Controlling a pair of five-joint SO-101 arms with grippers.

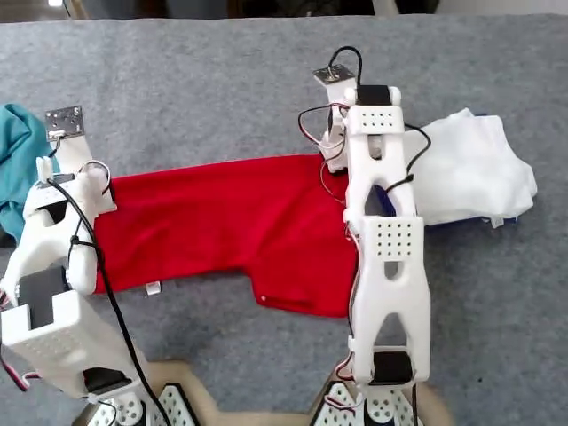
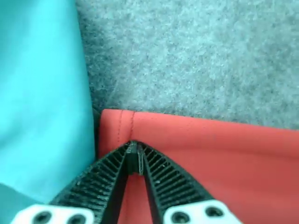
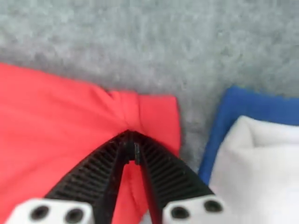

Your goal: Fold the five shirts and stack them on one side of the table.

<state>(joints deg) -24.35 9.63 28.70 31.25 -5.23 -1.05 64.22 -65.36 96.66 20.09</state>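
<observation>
Progress looked partial from above: red shirt (image 1: 231, 222) lay spread between the arms, white shirt (image 1: 470, 173) stacked aside, teal shirt (image 1: 13, 151) unfolded. Left wrist: left gripper (image 2: 135, 158) clamped the red hem. Right wrist: right gripper (image 3: 131, 147) clamped its other end, near blue shirt (image 3: 243, 107).

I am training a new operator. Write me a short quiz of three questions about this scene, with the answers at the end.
1. True or false: the white shirt lies on top of a blue shirt.
2. Multiple choice: what does the left gripper pinch? A. the white shirt B. the red shirt C. the blue shirt
3. Fill in: the shirt lying beside the left gripper, next to the red shirt's end, is the ___ shirt.

Key: 1 true; 2 B; 3 teal, the teal shirt.
</observation>
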